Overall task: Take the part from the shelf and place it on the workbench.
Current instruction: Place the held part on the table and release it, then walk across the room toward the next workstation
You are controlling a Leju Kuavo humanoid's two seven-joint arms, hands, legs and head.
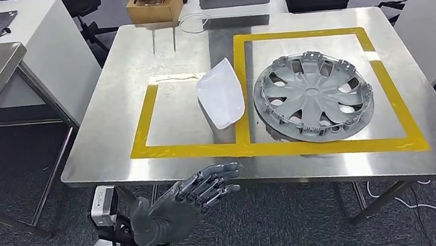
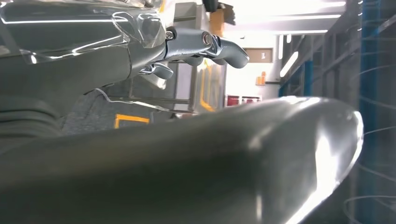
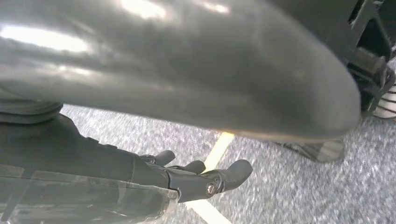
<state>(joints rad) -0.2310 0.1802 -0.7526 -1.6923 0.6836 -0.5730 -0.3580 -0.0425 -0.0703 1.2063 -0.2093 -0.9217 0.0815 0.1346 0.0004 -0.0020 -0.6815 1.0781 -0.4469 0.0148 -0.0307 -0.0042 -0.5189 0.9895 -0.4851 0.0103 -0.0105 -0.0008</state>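
1. The left hand reaches in with its fingers stretched out and apart, holding nothing.
2. Its thick grey thumb lies blurred across the near foreground.
3. Past the fingers stand the metal legs of a desk, on grey floor marked with yellow tape.
4. Blue uprights, perhaps shelving, and bright ceiling lights lie beyond.

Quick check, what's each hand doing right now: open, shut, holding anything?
Left hand: open, fingers spread, holding nothing, just short of the workbench edge.
Right hand: holds nothing, fingers look loosely extended over the floor; open.
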